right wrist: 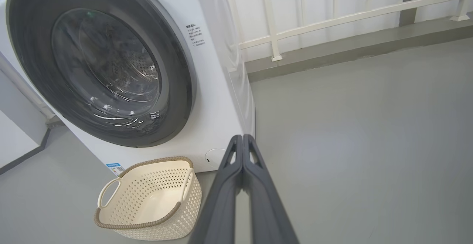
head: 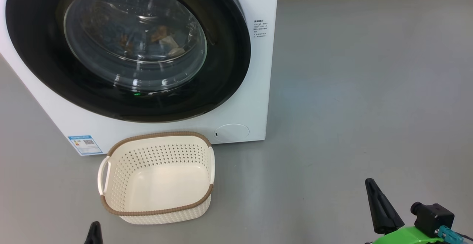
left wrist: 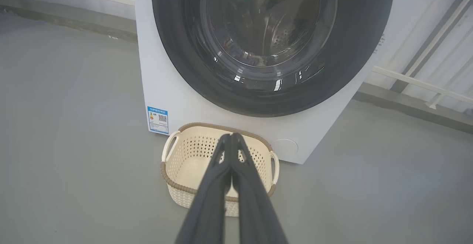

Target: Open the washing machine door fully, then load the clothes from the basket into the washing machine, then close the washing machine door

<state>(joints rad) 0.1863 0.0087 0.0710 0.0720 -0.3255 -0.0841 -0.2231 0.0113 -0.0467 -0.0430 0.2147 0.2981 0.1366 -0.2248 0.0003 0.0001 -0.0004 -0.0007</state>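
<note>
The large round glossy black washing machine door (head: 229, 51) is sitting flush against the white boxy front-loading washing machine (head: 258, 103). Small orange-brown and pale clothes (head: 159, 37) are showing dimly through its clear glass bowl, inside the machine. The small cream perforated plastic basket (head: 159, 155) with a brown woven-look rim is standing empty on the grey floor (head: 351, 88) at 6 o'clock of the door, just beside the machine's front. The left gripper (left wrist: 231, 136) is hanging at 7 o'clock of the head view and the right gripper (right wrist: 242, 137) at 5 o'clock. Each is pinching its fingers together on nothing, well apart from the door. The closing step is looking done, so the next move is calling only for checking that the door is latched
</note>
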